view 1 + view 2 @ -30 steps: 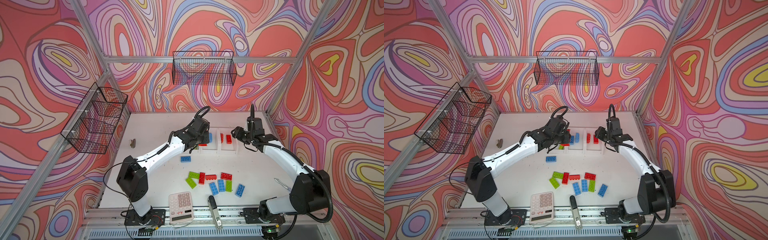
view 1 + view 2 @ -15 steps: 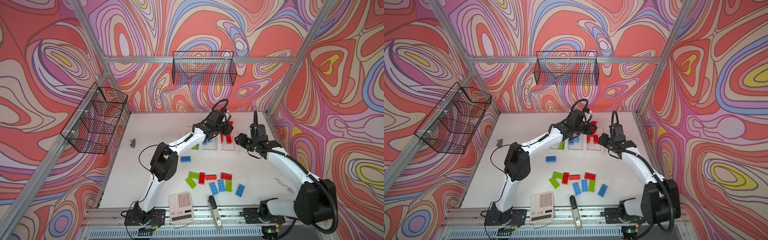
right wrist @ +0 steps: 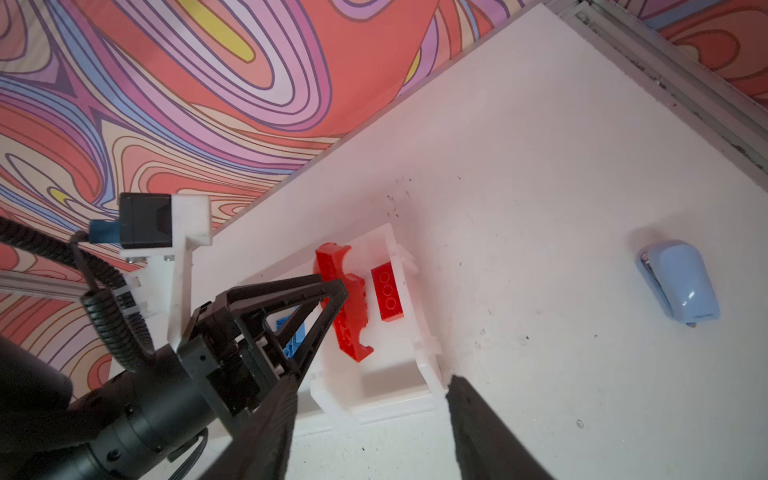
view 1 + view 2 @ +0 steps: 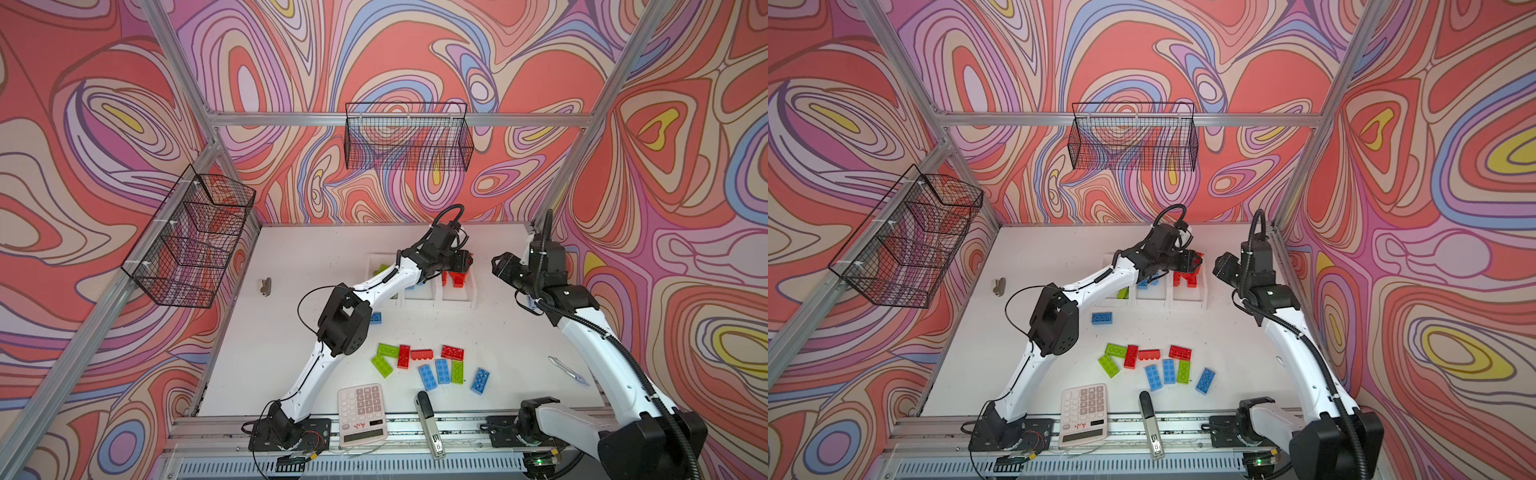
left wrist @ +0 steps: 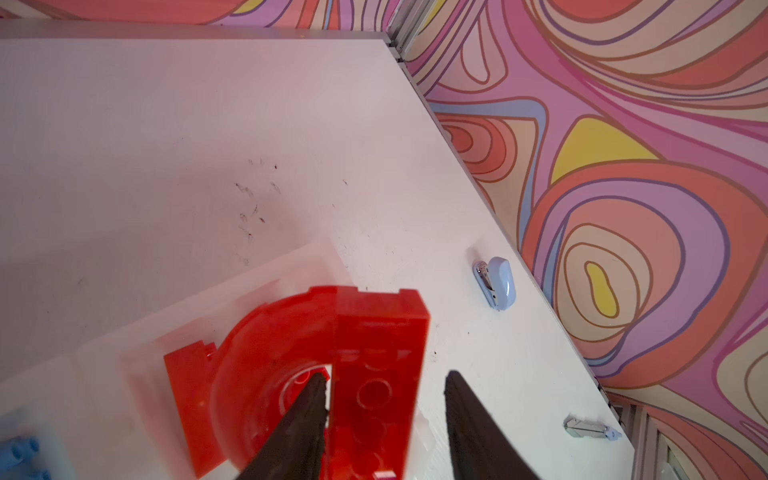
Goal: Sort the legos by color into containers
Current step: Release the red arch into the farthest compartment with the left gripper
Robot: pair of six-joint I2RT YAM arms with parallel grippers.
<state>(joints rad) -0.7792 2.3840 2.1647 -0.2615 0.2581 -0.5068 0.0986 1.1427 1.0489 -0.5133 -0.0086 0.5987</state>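
1. Now my left claw [image 5: 386, 376] stands open over the rightmost container [image 3: 419, 332]; red brick [image 3: 386, 293] lies inside, the arch [image 3: 345, 307] is still between my fingers.
2. My right claw [image 3: 372, 382], open and empty, hovers beside that rim over bare surface [image 3: 540, 166].

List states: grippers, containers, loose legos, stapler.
left gripper: open, above the red container
right gripper: open, empty
containers: open-topped, partly filled by color
red arch: between left gripper's fingers, above red container
loose legos: unsorted on table
black stapler: closed
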